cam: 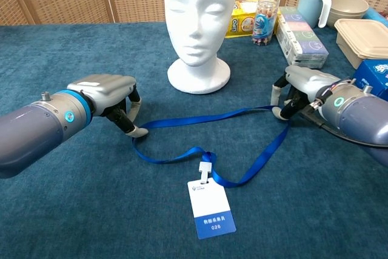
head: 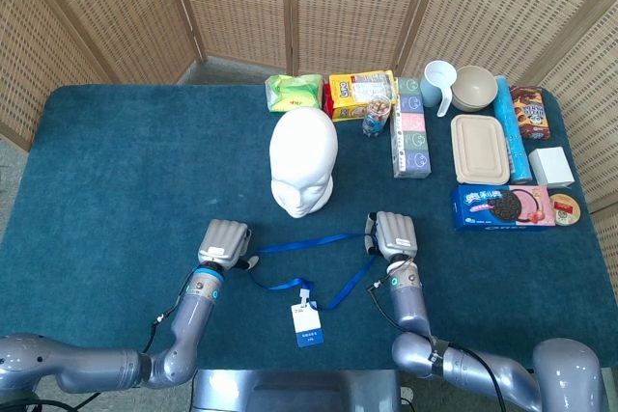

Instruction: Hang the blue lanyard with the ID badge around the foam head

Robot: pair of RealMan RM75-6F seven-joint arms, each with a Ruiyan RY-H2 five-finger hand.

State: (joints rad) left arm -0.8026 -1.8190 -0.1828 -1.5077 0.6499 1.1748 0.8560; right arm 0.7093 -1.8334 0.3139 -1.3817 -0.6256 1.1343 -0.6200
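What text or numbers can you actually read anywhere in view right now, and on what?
"026": on the ID badge, bottom line, white on blue.
Line of characters above it on the badge: too small to read.
Yellow box behind the foam head: printing partly hidden, not readable.
Blue cookie box: brand print blurred.
Pastel box: only smiley faces, no words legible.
Brown snack pack: too small to read.
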